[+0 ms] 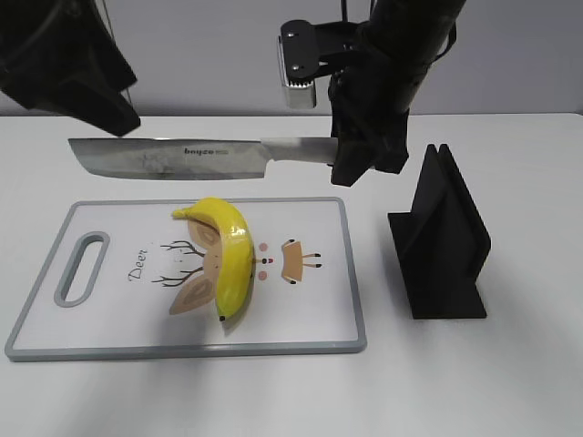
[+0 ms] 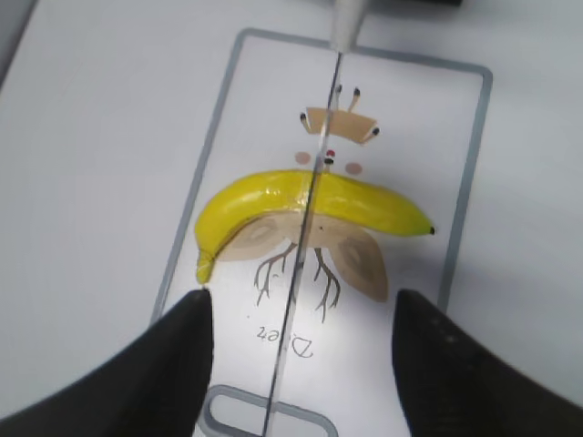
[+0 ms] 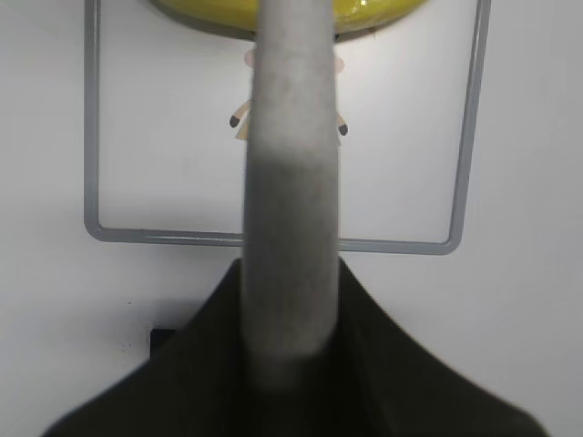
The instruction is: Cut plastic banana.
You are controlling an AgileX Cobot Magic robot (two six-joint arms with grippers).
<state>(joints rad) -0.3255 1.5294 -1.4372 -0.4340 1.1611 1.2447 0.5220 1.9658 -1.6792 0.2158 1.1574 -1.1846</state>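
Observation:
A yellow plastic banana (image 1: pixel 230 259) lies whole on the white cutting board (image 1: pixel 310 309) with a grey rim. My right gripper (image 1: pixel 364 155) is shut on the grey handle of a steel knife (image 1: pixel 173 157), held level above the banana with the blade pointing left. In the right wrist view the knife handle (image 3: pixel 290 200) runs up the middle between the jaws (image 3: pixel 290 364), over the banana (image 3: pixel 383 11). In the left wrist view my left gripper (image 2: pixel 301 364) is open and empty above the board (image 2: pixel 428 118); the knife edge (image 2: pixel 305 237) crosses the banana (image 2: pixel 264 200).
A black knife stand (image 1: pixel 442 241) sits on the white table to the right of the board. The board has a handle slot (image 1: pixel 82 269) at its left end and a deer drawing beneath the banana.

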